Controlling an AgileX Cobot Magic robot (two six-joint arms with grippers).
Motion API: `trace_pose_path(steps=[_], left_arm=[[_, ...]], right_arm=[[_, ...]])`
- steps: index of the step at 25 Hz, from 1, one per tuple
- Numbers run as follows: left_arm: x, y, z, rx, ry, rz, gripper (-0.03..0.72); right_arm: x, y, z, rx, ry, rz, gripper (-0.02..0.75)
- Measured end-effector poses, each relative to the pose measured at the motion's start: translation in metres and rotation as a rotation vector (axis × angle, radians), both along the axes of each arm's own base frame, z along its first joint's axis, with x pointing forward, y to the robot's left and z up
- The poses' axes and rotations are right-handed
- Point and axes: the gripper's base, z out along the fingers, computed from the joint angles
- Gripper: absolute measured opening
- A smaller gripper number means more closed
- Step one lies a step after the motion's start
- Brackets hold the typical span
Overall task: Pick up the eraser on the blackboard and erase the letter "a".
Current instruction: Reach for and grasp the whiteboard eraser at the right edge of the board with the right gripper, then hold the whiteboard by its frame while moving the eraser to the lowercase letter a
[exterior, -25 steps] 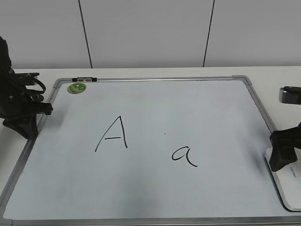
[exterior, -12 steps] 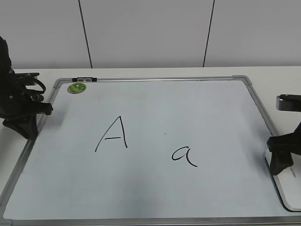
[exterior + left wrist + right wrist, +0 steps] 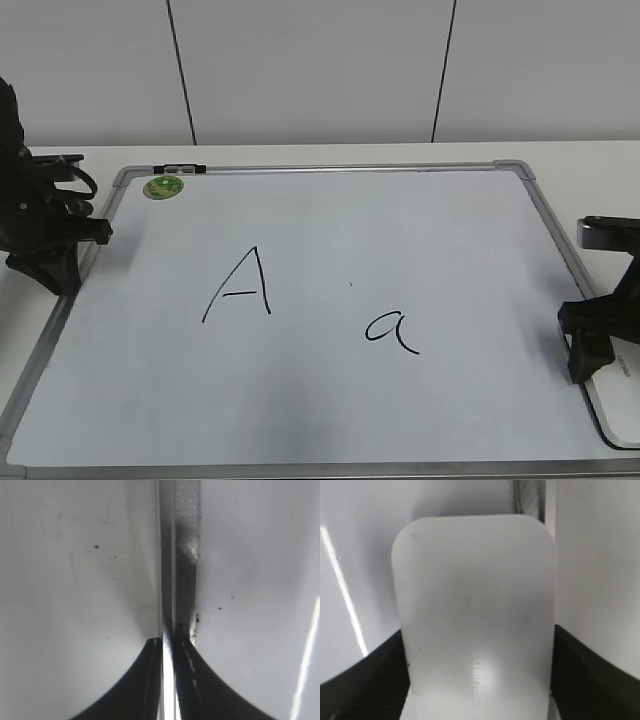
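The blackboard (image 3: pixel 450 240) lies flat on the table. The letter "a" (image 3: pixel 392 330) is written right of its middle. The white eraser (image 3: pixel 615 400) lies at the board's right edge, partly out of the exterior view. My right gripper (image 3: pixel 590 355) is down over it. In the right wrist view the eraser (image 3: pixel 475 580) fills the gap of the gripper (image 3: pixel 477 627), and both fingers are beside its long sides. My left gripper (image 3: pixel 60 275) holds the board's left frame, far from the eraser. It is shut on the frame in the left wrist view (image 3: pixel 167 642).
A taller capital "A" (image 3: pixel 243 285) is written left of the small "a". A round green sticker (image 3: pixel 163 186) sits in the board's far left corner, with a small dark clip (image 3: pixel 180 168) on the frame beside it. A white wall stands behind the table.
My right gripper has come down and a little to the left onto the eraser. The eraser, the letters and my left arm have not moved.
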Motion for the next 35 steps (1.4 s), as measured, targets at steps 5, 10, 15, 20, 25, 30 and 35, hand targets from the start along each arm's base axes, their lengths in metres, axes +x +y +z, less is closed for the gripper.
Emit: trace_pose_path(steps=[5, 10, 15, 20, 25, 30, 35], left_arm=[[0.0, 0.0, 0.0, 0.0, 0.0, 0.0, 0.068], [0.0, 0.0, 0.0, 0.0, 0.0, 0.0, 0.068], [0.0, 0.0, 0.0, 0.0, 0.0, 0.0, 0.068], [0.0, 0.0, 0.0, 0.0, 0.0, 0.0, 0.068], [0.0, 0.0, 0.0, 0.0, 0.0, 0.0, 0.068], [0.0, 0.0, 0.0, -0.002, 0.0, 0.001, 0.068], [0.0, 0.0, 0.0, -0.002, 0.0, 0.001, 0.068]], right_arm=[[0.0, 0.0, 0.0, 0.0, -0.002, 0.002, 0.53], [0.0, 0.0, 0.0, 0.0, -0.002, 0.004, 0.526], [0.001, 0.001, 0.001, 0.008, 0.0, -0.003, 0.526], [0.011, 0.003, 0.018, 0.019, 0.044, 0.012, 0.526], [0.027, 0.022, 0.042, 0.022, 0.017, 0.076, 0.526], [0.043, 0.06, 0.052, 0.011, 0.021, 0.203, 0.526], [0.062, 0.094, 0.043, 0.004, 0.044, 0.287, 0.526]])
